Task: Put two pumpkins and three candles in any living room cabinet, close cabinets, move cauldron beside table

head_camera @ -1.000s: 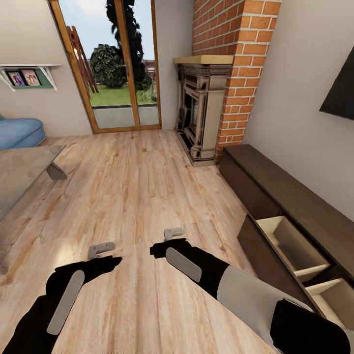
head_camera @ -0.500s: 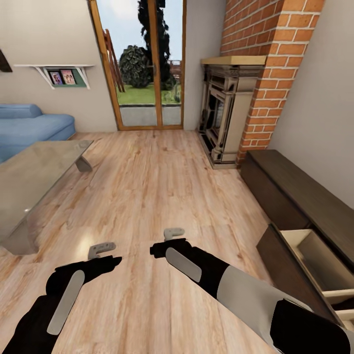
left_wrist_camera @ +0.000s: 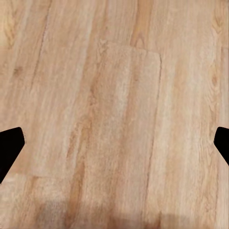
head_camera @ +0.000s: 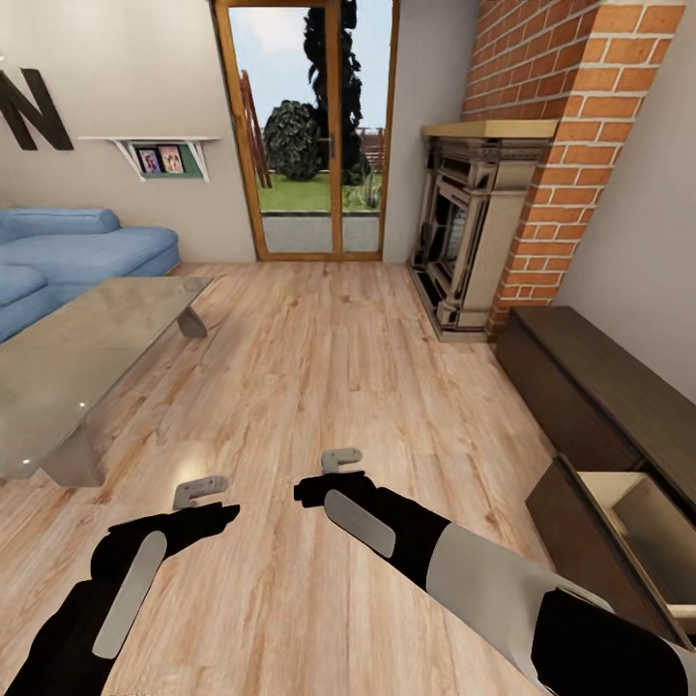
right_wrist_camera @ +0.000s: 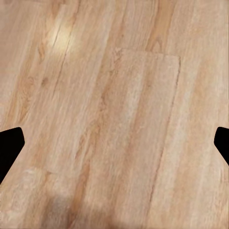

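The long dark-brown cabinet (head_camera: 599,387) runs along the right wall. Its near front panel (head_camera: 585,536) hangs open, baring a pale wood compartment (head_camera: 648,507). At the left stands the low grey-green table (head_camera: 87,358). My left gripper (head_camera: 198,491) and right gripper (head_camera: 340,459) hover side by side over the plank floor, both open and holding nothing. In the wrist views the left gripper (left_wrist_camera: 114,148) and right gripper (right_wrist_camera: 114,145) have bare planks between their spread fingertips. The pumpkins, candles and cauldron are out of view.
A blue sofa (head_camera: 68,251) sits behind the table. The red-brick fireplace (head_camera: 474,232) stands beyond the cabinet's far end, with a glass garden door (head_camera: 309,126) beside it. Open plank floor (head_camera: 329,367) stretches between table and cabinet.
The camera has swung left: the table and sofa show more, while the cabinet and fireplace slid to the right. Both arms keep the same pose.
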You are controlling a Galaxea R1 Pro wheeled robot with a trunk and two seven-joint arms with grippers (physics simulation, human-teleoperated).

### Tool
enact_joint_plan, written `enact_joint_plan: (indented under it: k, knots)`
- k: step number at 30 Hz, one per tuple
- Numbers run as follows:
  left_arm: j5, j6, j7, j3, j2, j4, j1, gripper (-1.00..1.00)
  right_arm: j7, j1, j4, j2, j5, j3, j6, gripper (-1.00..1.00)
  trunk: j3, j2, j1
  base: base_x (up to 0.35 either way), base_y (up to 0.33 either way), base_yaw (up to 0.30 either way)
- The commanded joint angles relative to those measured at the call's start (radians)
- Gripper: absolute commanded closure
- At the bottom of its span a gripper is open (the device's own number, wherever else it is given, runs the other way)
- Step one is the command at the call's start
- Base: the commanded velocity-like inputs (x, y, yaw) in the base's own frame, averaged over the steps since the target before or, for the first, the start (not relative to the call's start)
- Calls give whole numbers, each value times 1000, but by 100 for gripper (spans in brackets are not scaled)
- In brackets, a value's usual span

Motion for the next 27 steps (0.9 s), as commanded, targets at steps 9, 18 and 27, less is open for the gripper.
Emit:
enact_joint_plan:
  k: [9, 18, 27]
  knots:
    - [10, 3, 9, 0, 0, -1, -1, -100, -7, -1, -1, 0, -5, 3, 1, -100, 12, 0, 0, 0, 0, 138]
    - [10, 3, 9, 0, 0, -1, -1, -100, -7, -1, -1, 0, -5, 3, 1, -100, 25, 0, 0, -10, 0, 136]
    - [10, 3, 9, 0, 0, -1, -1, -100, -7, -1, -1, 0, -5, 3, 1, -100, 38, 0, 0, -62, 0, 136]
